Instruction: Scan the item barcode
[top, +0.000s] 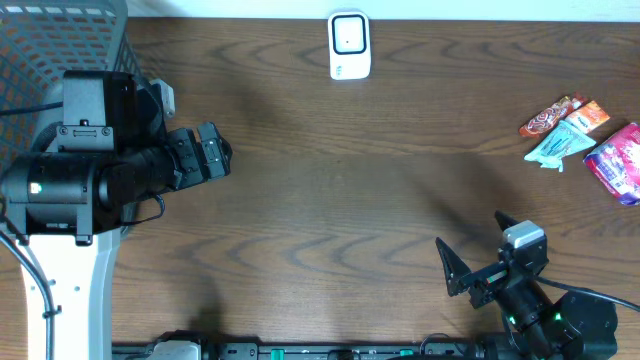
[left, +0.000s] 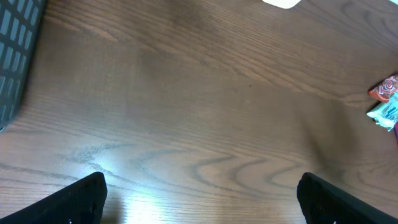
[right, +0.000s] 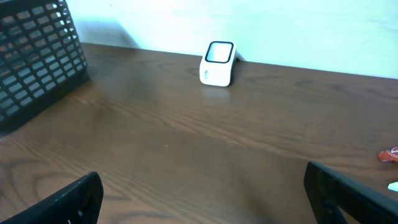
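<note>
I can read nothing: the print on the snack packets (top: 562, 143) right of my right gripper (top: 468, 228) is too small, and the scanner (top: 349, 45) far ahead shows no legible mark.

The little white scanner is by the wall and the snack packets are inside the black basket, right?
Not quite. The snack packets are not in the basket; they lie on the table at its far right side, as the overhead view shows. The white scanner is indeed by the wall.
</note>
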